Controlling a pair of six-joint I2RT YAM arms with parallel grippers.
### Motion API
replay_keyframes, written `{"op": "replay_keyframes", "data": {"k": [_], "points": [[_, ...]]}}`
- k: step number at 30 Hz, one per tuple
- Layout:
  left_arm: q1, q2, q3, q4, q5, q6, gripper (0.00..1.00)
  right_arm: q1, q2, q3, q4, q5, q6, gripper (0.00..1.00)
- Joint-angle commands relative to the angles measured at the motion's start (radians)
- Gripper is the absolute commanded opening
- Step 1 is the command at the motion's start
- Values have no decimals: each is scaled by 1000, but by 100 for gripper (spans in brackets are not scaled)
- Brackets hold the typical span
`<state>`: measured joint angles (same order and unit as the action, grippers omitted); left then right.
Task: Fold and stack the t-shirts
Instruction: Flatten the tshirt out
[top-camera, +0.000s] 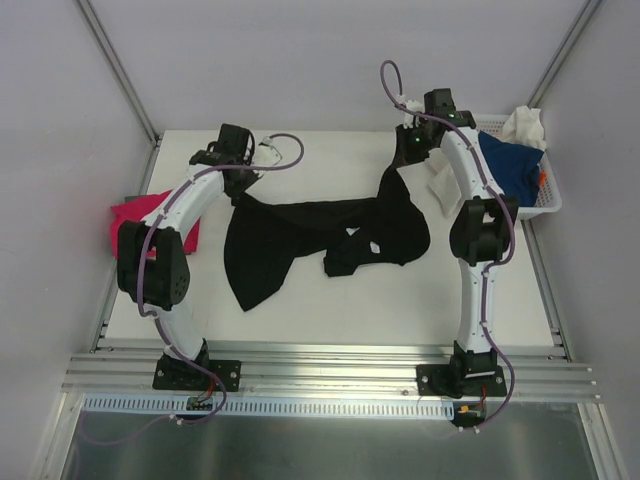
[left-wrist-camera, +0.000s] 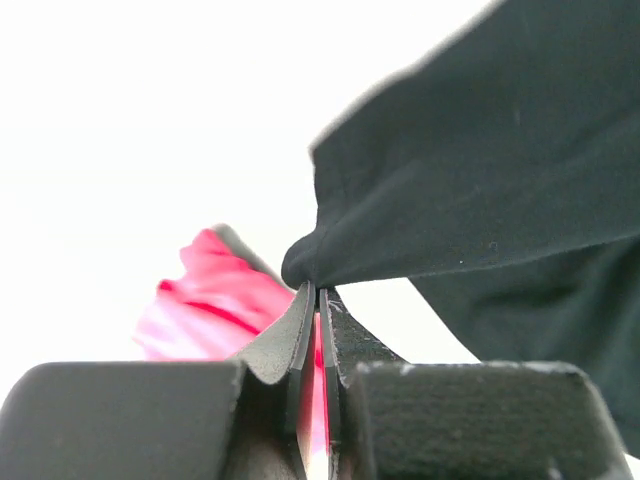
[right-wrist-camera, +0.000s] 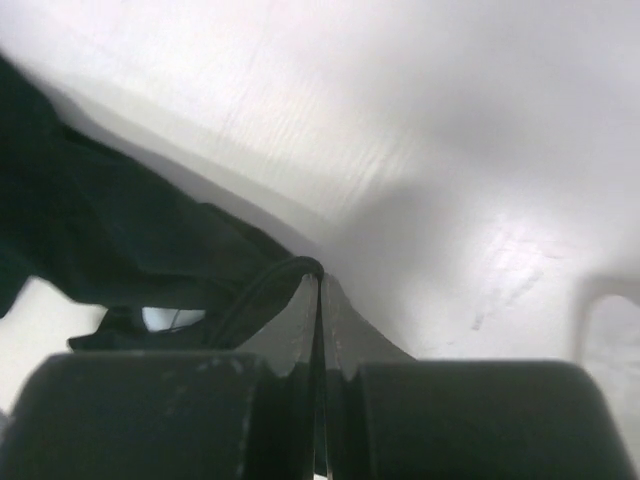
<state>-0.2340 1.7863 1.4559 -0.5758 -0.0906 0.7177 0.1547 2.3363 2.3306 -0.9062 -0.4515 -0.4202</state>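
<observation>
The large black t-shirt (top-camera: 310, 235) hangs stretched between my two grippers over the middle of the white table (top-camera: 330, 310), its lower part rumpled on the surface. My left gripper (top-camera: 240, 185) is shut on one edge of it, and the pinched black cloth (left-wrist-camera: 480, 180) shows at its tips (left-wrist-camera: 317, 290). My right gripper (top-camera: 408, 150) is shut on another edge, with the cloth (right-wrist-camera: 110, 240) bunched at its tips (right-wrist-camera: 320, 272). The magenta-pink t-shirt (top-camera: 135, 220) lies at the table's left edge, also in the left wrist view (left-wrist-camera: 215, 300).
A white lattice basket (top-camera: 535, 195) stands at the back right, holding a blue tee (top-camera: 510, 165), a white one (top-camera: 525, 125) and a bit of orange (top-camera: 541, 174). A metal rail (top-camera: 330, 375) runs along the near edge.
</observation>
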Motion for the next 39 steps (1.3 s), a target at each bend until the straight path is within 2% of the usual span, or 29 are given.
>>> {"op": "replay_keyframes", "data": {"k": [1,2,7,13,17,24,28,31,39], "points": [[7,-33,136,5,-31,14,0,-21,-113,100,65,100,12,1],[7,-22,191,5,-32,20,0,-27,-126,108,73,109,18,1],[7,-34,281,7,-54,77,0,-47,-287,85,156,203,61,1],[27,-146,258,7,-46,75,0,-60,-508,-20,162,384,32,1],[65,-284,209,7,-46,49,0,-81,-687,-99,152,476,29,1],[71,-470,211,7,-43,46,0,-90,-934,-267,93,397,89,1],[52,-600,213,5,-50,83,0,-95,-1090,-349,58,402,37,1],[25,-668,210,5,-66,100,0,-104,-1204,-364,27,402,6,0],[-14,-869,221,-12,-97,92,0,-196,-1399,-252,-98,395,35,1]]}}
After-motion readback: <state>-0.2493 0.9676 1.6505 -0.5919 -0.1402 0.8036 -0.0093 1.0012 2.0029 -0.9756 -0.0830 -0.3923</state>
